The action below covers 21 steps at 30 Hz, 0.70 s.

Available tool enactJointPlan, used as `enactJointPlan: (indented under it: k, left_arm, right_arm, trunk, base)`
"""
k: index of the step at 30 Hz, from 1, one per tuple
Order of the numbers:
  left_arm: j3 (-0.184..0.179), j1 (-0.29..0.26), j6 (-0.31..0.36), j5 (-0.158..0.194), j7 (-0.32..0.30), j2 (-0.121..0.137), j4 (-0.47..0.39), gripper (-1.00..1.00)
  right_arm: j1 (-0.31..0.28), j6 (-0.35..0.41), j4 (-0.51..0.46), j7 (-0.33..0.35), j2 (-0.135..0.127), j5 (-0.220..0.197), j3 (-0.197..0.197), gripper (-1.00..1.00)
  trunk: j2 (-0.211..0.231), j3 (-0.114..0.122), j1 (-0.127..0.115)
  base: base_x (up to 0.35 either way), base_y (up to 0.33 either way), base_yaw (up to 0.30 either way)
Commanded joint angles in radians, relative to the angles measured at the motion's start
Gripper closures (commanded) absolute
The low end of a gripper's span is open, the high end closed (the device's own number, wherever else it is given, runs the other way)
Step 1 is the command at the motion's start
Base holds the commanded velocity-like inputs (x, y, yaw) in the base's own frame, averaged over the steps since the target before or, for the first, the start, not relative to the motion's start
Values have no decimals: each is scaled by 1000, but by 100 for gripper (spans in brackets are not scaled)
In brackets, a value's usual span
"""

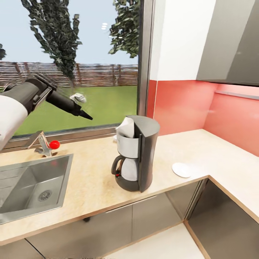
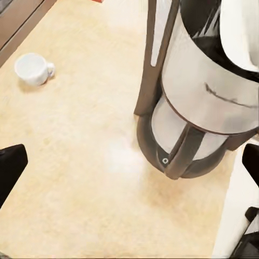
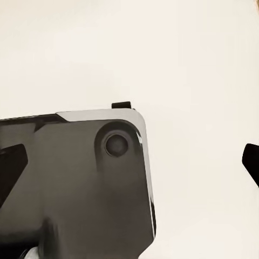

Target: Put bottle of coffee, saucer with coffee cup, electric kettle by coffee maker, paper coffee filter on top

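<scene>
The dark grey coffee maker (image 1: 138, 154) stands on the beige countertop (image 1: 90, 176), its glass carafe facing the sink. A white paper filter (image 1: 126, 127) sticks up from its top. The white saucer (image 1: 181, 169) lies on the counter to its right, near the front edge. A white coffee cup (image 2: 33, 68) stands on the counter by the window ledge, apart from the coffee maker (image 2: 199, 108). My left gripper (image 1: 82, 112) hangs above the counter left of the machine; its fingers (image 2: 11, 167) stand wide apart, open and empty. My right gripper (image 3: 129, 162) is open over pale floor.
A steel sink (image 1: 32, 187) and a faucet with a red knob (image 1: 54, 144) sit at the left. A large window backs the counter, and a red backsplash (image 1: 180, 104) with a grey wall cabinet (image 1: 230, 39) is at the right. A dark robot part (image 3: 75, 183) lies under the right gripper.
</scene>
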Motion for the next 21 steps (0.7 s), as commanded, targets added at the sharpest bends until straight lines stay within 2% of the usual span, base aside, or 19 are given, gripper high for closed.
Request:
enactJointPlan:
  k: [1,4,8,9,11,13,14,15,18,19,20,21]
  left_arm:
    - [-2,17,-6,3,9,2,-1,-100]
    - [3,68,-51,13,50,5,2,-100]
    - [47,158,-99,94,108,8,-1,-100]
    - [52,171,-110,106,115,8,-2,-100]
    - [64,224,-167,140,140,9,-7,-100]
    - [72,274,-230,157,151,11,-8,-100]
    - [78,320,-274,174,152,16,-8,-100]
    - [94,384,-303,224,147,39,-9,-100]
    - [100,438,-349,269,145,62,-10,-100]
    - [101,458,-383,284,144,69,-10,-100]
    - [102,499,-458,304,137,77,-10,-100]
    - [102,508,-474,308,134,78,-10,-100]
  right_arm:
    - [-1,-3,0,0,0,-7,-1,-100]
    - [-1,-4,1,0,1,-6,-1,-100]
    - [-1,-4,2,0,2,-6,-1,-100]
    - [-1,-4,2,0,2,-6,-1,-100]
    - [-1,-4,2,0,1,-5,-1,-100]
    - [-1,-4,2,-1,2,-5,-1,-100]
    - [-1,-4,2,0,1,-5,-1,-100]
    - [-1,-5,3,0,0,-5,0,-100]
    - [-1,-6,3,0,-1,-4,1,-100]
    - [-1,-6,3,0,-2,-4,1,-100]
    - [-1,-6,3,0,-2,-4,1,-100]
    - [-1,-6,3,0,-2,-4,1,-100]
  trunk:
    - [-2,-2,1]
    - [-2,-2,1]
    - [-2,-2,1]
    - [-2,-2,1]
    - [-2,-2,1]
    - [-2,-2,1]
    - [-2,-2,1]
    - [-2,-2,1]
    - [-2,-2,1]
    - [-2,-2,1]
    - [-2,-2,1]
    - [-2,-2,1]
  base:
    - [0,0,275]
    - [0,0,276]
    - [0,0,277]
    - [0,0,277]
    - [0,0,277]
    - [0,0,215]
    - [0,0,72]
    - [0,0,19]
    - [0,0,9]
    - [0,0,4]
    - [0,0,2]
    - [0,0,1]
